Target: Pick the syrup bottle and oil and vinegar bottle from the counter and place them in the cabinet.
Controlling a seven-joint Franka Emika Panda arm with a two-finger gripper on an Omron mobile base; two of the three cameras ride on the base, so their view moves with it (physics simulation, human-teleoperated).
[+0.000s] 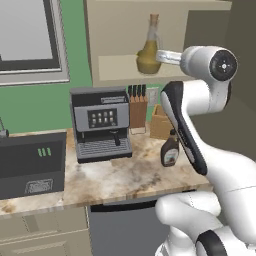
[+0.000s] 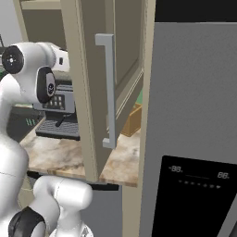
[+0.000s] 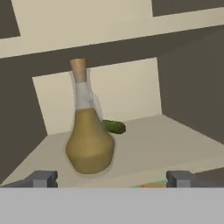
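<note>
The oil and vinegar bottle [image 1: 148,50] stands upright on the cabinet's tan shelf [image 1: 117,67], its olive-yellow belly [image 3: 89,146] and cork top plain in the hand view. My gripper [image 1: 159,56] is just to its right at shelf height, open, with the fingertips [image 3: 41,178] spread wide and nothing between them; the bottle stands free a little ahead of them. The syrup bottle [image 1: 170,152], dark brown with a black cap, stands on the marbled counter [image 1: 125,175] beside my arm, below the cabinet.
A small green pickle [image 3: 114,127] lies on the shelf behind the cruet. A coffee machine [image 1: 101,122], knife block [image 1: 137,107] and wooden box [image 1: 161,122] line the counter's back. The open cabinet door [image 2: 111,88] juts out beside a grey fridge [image 2: 194,115].
</note>
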